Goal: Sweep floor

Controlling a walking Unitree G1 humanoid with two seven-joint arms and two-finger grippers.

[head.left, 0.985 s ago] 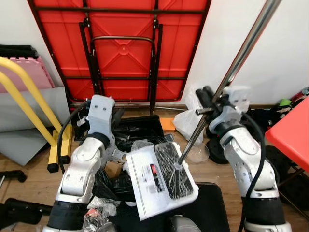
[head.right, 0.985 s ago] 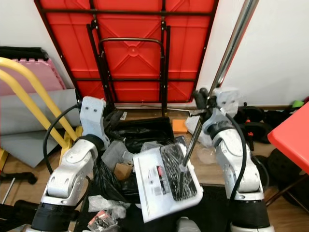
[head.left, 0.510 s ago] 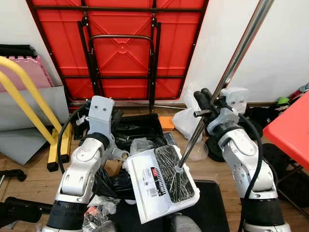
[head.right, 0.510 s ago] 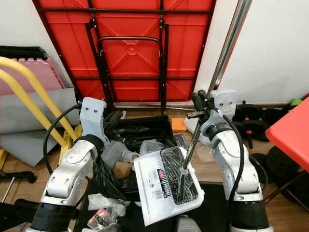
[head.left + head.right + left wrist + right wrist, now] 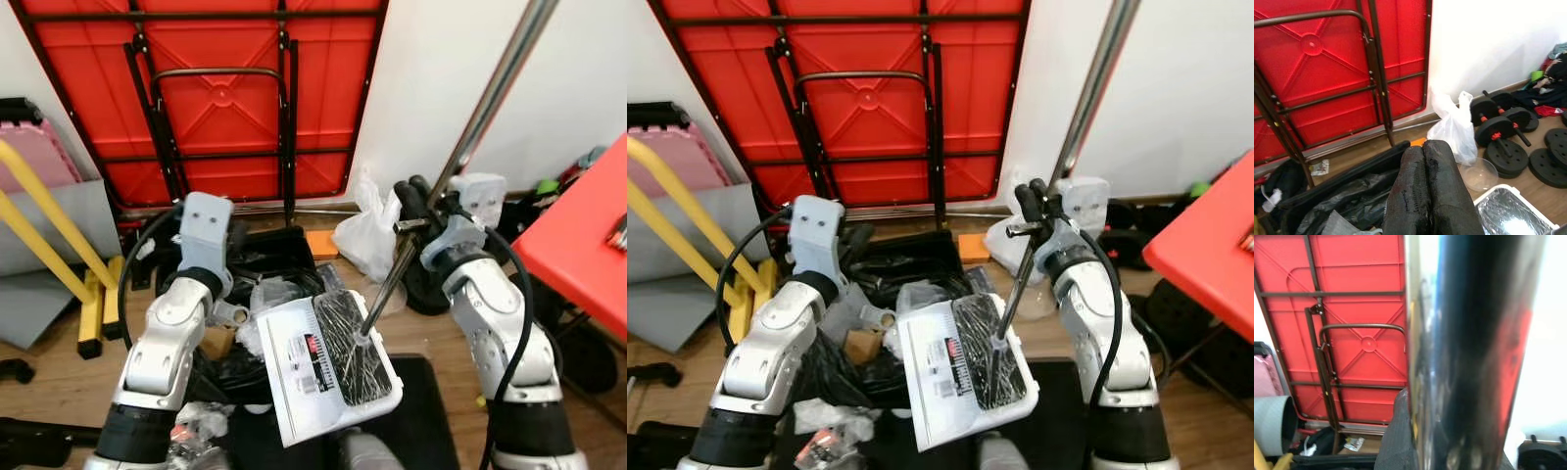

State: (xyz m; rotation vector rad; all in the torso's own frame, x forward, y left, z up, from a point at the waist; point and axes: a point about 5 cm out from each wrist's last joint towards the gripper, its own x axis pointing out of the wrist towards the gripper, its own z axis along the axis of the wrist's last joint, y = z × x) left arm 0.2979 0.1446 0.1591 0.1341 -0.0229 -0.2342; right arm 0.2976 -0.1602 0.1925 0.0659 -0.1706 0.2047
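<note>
Rightward the camera has swung; right gripper (image 5: pixel 419 204) fingers still clamp the broom pole (image 5: pixel 460 168), left gripper's (image 5: pixel 1427 196) together.

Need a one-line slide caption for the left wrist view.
Left gripper fingers shut, facing folded red table, white plastic bag and dumbbells.

Broom pole (image 5: pixel 487 106) top (upper edge) cut off

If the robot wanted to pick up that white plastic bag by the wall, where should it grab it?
Probably by the bunched handles at the top of the white plastic bag, coming down from above. In the left wrist view they stick up as loose loops over a soft, slumped body, so they give a pincer something narrow to close on. The left pincer, fingers together, points roughly that way; the right pincer holds the metal pole.
</note>
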